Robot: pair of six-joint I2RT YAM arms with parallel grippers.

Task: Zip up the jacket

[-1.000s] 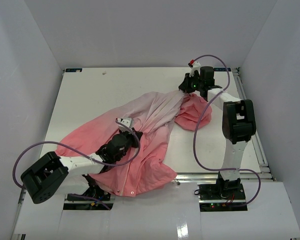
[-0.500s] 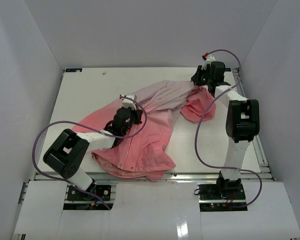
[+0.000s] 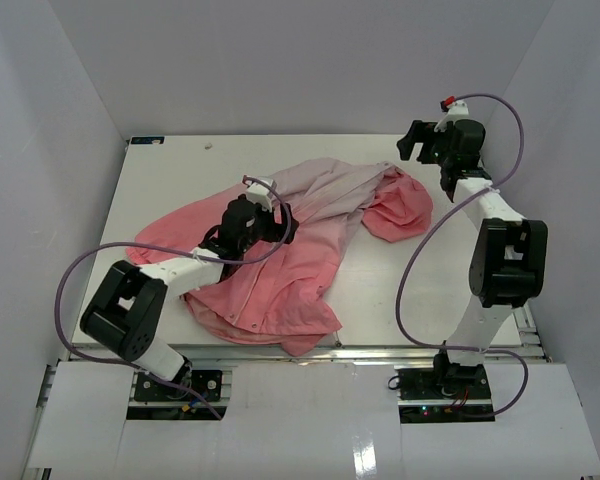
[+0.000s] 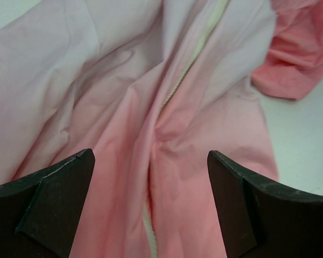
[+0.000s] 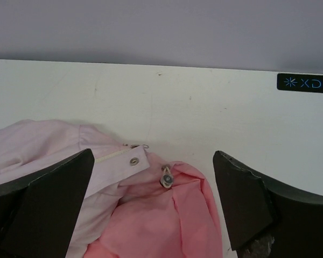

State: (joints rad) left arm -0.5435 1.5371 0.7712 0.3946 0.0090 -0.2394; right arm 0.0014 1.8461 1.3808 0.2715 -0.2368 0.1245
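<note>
Now | left end effector (image 4: 151, 161), right end effector (image 5: 153, 161) released | jacket (image 3: 280, 285) crumpled on table (image 3: 175, 170)

Top external view: fixed high behind the arm bases (image 3: 170, 385), facing down and forward, far enough to take in the whole table (image 3: 180, 170).

Left wrist view: very close above the jacket (image 4: 204, 177), facing down past the left hand (image 4: 151, 156). Fabric fills nearly all the frame.

Right wrist view: low near the table's far edge, facing across it past the right hand (image 5: 153, 156) to a grey wall (image 5: 161, 27).

All three views share the jacket. The top and right wrist views also share the grey wall.
</note>
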